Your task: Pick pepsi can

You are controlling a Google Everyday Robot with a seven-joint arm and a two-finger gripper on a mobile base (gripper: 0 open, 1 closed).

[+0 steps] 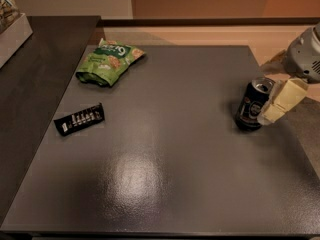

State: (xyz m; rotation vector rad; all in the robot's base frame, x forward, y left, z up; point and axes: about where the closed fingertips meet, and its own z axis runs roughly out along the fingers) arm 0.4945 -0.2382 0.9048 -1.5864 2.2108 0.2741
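Note:
The pepsi can (253, 104) is a dark navy-black can with a silver top and a round pale logo. It stands upright near the right edge of the grey table (170, 149). My gripper (278, 103), pale yellow, reaches in from the right. It sits right against the can's right side at about mid height. The grey arm body (306, 54) is above it at the frame's right edge.
A green snack bag (108, 62) lies at the table's far left. A flat black snack bar wrapper (79, 119) lies at the left edge. A dark counter (30, 84) adjoins the table on the left, with a white box (11, 29) on it.

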